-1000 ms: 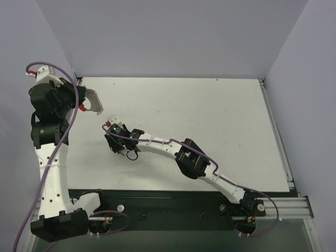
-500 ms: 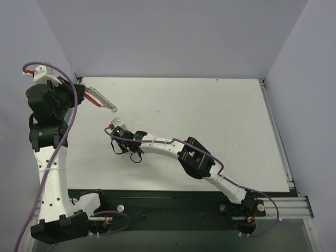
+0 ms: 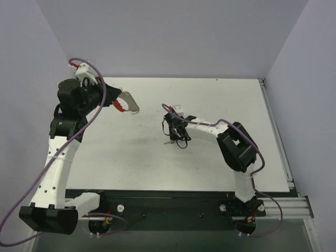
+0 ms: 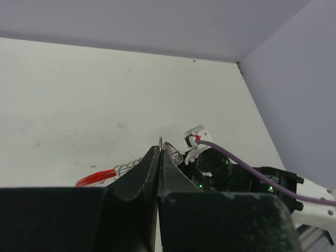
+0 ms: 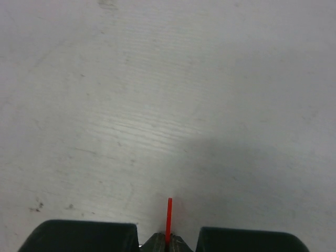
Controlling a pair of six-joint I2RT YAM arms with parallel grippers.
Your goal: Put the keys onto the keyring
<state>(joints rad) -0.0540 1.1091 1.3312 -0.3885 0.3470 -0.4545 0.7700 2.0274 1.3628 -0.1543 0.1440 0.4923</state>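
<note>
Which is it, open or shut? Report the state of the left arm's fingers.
Shut. In the left wrist view the fingers press together with no gap, the keyring pinched at their tips.

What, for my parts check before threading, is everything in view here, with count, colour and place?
keyring: one, red loop on a silver chain, hanging from the left fingers above the table's left rear.
red strip: one, thin, red, pinched between the right fingers over mid-table; I cannot tell what it is.
keys: none that I can make out.
table: one, white, under both arms.
walls: pale grey, on three sides.
cables: two, purple, one along each arm.
left arm: one, white and black, raised at the left.
right arm: one, white and black, reaching to mid-table.
left fingers: black, shut on the keyring.
right fingers: black, shut on the red strip.
</note>
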